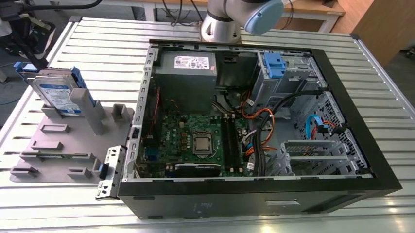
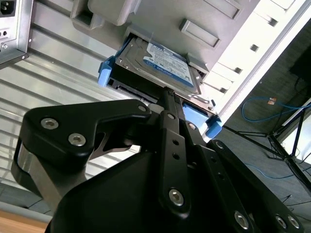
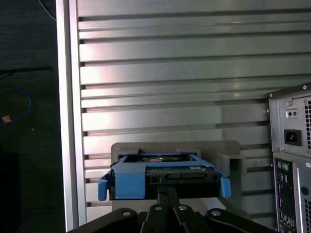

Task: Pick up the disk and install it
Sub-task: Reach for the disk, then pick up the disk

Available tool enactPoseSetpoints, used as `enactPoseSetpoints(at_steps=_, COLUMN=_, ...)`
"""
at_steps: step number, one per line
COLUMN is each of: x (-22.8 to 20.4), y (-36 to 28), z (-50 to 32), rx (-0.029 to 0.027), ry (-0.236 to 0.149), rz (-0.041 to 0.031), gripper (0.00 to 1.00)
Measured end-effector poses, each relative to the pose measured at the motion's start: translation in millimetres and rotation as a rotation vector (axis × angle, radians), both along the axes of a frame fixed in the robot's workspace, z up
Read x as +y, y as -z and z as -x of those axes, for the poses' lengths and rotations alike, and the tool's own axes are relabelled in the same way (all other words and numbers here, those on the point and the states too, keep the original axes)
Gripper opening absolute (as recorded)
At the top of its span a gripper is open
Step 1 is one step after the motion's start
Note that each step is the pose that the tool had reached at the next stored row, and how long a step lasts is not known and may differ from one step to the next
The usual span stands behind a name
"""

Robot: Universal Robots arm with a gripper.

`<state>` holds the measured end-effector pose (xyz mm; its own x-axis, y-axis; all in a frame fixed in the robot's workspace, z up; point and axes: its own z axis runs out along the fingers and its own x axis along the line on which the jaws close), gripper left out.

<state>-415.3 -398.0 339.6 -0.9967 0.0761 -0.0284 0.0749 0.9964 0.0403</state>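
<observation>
Observed disk (image 1: 57,92) standing in grey fixture (image 1: 65,145) on surface (image 1: 259,29); saw hand (image 3: 167,190) closed, empty, near its blue carrier edge

The arm (image 1: 222,24) is a shiny grey tube with a light blue round cap (image 1: 263,17). The gripper (image 2: 167,94) is black, made of flat bars, with little round silver screws (image 2: 77,140) on it.

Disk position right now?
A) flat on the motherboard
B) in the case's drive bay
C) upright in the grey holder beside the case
C: the disk stands upright in the grey holder, outside the case, on the exterior view's left.
</observation>
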Motion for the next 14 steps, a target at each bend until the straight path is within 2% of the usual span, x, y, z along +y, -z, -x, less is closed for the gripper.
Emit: enactPoseSetpoints(at_steps=14, x=0.1, y=1.3, z=0.2, rx=0.0001, ry=0.0, rz=0.0001, gripper=0.11)
